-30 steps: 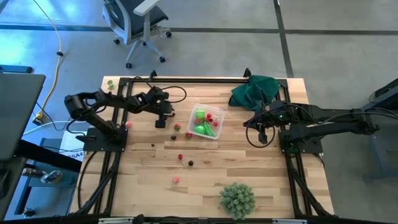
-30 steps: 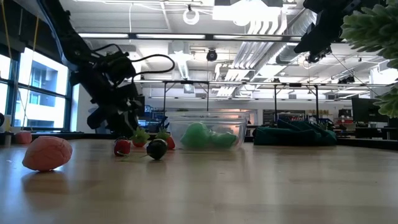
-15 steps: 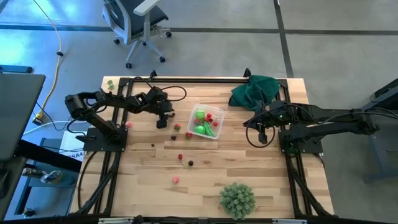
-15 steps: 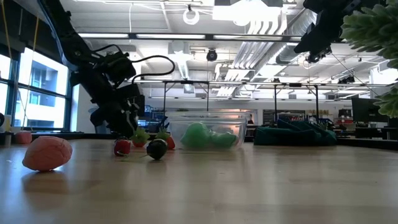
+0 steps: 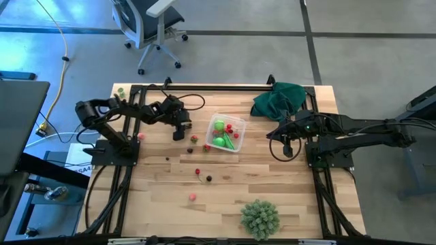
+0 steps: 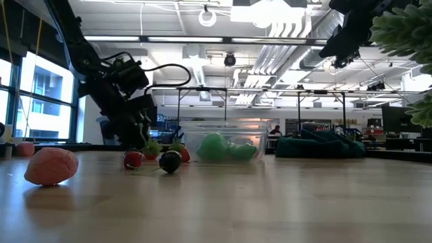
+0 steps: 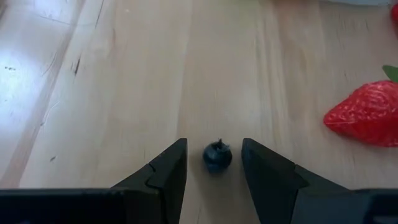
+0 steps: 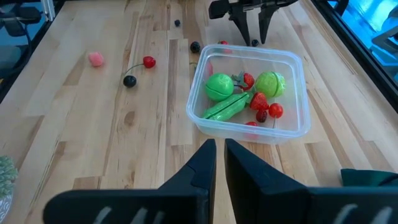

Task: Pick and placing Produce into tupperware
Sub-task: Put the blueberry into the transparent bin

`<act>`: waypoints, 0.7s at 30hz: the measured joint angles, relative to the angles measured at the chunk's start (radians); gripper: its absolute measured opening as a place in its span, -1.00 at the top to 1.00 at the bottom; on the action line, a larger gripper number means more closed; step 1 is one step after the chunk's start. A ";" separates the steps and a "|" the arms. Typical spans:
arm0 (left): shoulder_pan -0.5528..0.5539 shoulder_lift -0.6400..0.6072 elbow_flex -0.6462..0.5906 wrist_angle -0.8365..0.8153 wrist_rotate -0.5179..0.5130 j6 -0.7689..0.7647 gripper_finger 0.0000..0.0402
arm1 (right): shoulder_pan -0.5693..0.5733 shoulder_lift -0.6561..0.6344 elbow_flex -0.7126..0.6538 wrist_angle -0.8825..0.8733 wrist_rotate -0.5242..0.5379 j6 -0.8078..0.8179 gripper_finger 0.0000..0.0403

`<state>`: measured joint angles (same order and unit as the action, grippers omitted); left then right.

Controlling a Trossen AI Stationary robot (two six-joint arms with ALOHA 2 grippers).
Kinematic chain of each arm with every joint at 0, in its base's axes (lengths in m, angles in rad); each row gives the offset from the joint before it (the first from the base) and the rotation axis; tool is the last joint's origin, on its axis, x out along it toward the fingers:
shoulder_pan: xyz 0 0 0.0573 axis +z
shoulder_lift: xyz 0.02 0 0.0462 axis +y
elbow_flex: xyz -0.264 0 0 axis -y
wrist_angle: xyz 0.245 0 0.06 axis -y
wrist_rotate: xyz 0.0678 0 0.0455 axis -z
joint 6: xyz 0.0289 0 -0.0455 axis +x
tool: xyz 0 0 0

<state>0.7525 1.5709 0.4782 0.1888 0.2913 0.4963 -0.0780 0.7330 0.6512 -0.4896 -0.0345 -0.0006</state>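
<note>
My left gripper (image 7: 213,143) is open and low over the table, just left of the tupperware (image 5: 226,133). Its fingers stand on either side of a small dark berry (image 7: 217,158) that rests on the wood, and they do not touch it. A red strawberry (image 7: 364,115) lies close by. The clear tupperware (image 8: 249,93) holds green pieces and several small red ones. My right gripper (image 8: 220,144) is shut and empty, held above the table to the right of the tupperware (image 5: 286,147).
Loose red, dark and pink pieces lie on the wood in front of the tupperware, such as a red one (image 5: 197,171), a dark one (image 5: 209,178) and a pink one (image 5: 193,196). A pale-green spiky ball (image 5: 259,218) sits at the near edge. A dark green cloth (image 5: 279,101) lies at the far right.
My left arm has shifted a little at its elbow, while its gripper has stayed over the same spot left of the tupperware. Nothing on the table has moved.
</note>
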 joint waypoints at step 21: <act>0.000 0.000 0.000 -0.014 0.016 -0.027 0.59 | 0.000 0.000 0.000 0.000 0.000 0.000 0.88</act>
<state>0.7525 1.5711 0.4782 0.1753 0.3078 0.4694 -0.0778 0.7330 0.6512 -0.4896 -0.0345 -0.0003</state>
